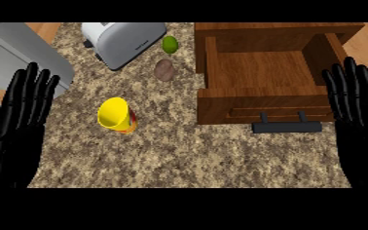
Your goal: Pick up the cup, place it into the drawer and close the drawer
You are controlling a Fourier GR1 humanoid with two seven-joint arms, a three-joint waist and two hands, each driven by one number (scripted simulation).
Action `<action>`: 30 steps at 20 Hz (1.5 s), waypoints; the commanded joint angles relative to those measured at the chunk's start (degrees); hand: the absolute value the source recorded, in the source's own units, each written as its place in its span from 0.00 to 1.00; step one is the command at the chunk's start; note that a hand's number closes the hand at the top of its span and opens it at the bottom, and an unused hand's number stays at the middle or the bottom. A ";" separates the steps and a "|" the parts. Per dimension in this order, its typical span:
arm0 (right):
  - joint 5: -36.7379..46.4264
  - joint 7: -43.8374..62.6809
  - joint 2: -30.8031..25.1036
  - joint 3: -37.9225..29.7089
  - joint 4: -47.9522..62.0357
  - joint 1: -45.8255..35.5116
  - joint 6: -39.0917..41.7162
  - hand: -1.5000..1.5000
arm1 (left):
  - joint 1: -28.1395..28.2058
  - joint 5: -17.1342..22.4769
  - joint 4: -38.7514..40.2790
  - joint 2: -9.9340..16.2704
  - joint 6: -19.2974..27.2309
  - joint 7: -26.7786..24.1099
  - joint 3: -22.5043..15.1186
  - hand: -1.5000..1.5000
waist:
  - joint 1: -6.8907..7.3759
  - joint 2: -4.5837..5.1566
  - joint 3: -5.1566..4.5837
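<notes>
We see the yellow cup (116, 115) standing on the speckled worktop (187, 151) at centre left, well apart from the open wooden drawer (262, 73) at upper right, whose dark handle (286, 126) faces us. Our left hand (22, 122) rests spread at the left edge and our right hand (351, 112) spread at the right edge, both holding nothing. A toaster (122, 41), a lime (170, 44) and a potato (165, 70) sit at the top.

Toaster (122, 41) and drawer (277, 68) — both cut off at top.

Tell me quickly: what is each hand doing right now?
Left hand: open, fingers straight, holding nothing, at the view's left edge.
Right hand: open, fingers straight, holding nothing, at the right edge.
</notes>
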 commanded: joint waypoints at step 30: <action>-8.93 4.31 2.45 -2.14 5.48 -4.57 5.25 0.00 | -15.36 6.49 19.47 -3.84 11.31 -1.88 -0.19 0.00 | 0.73 -0.09 -1.51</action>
